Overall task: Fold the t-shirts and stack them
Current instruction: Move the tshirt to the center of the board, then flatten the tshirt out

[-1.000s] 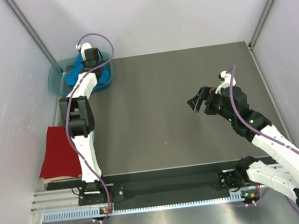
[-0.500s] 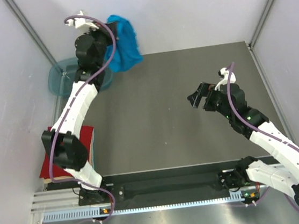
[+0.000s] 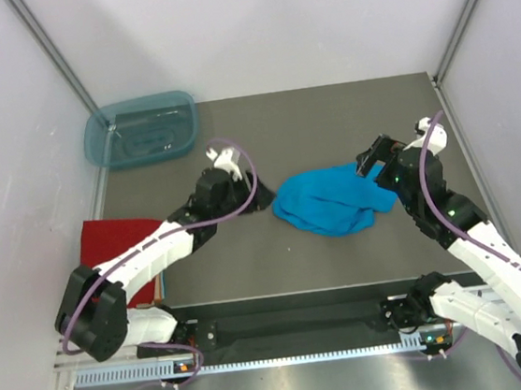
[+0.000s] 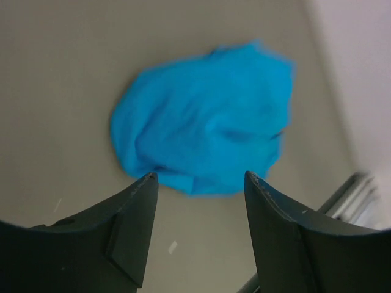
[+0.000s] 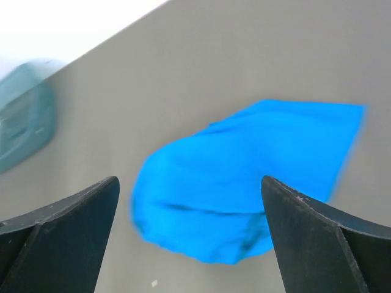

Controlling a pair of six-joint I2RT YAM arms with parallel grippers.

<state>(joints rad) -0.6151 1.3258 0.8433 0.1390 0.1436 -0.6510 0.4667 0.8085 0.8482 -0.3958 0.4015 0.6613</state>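
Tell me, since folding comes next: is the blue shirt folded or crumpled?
Crumpled: the blue shirt lies in a rumpled heap on the table, with no flat folded edges.

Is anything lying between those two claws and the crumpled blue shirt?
Nothing visible. The blue shirt lies on the bare table, and both the left claw and the right claw, open, look straight onto it.

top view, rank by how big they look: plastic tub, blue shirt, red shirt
1. plastic tub and blue shirt: about alike, unsure
2. red shirt, though the left arm hides part of it
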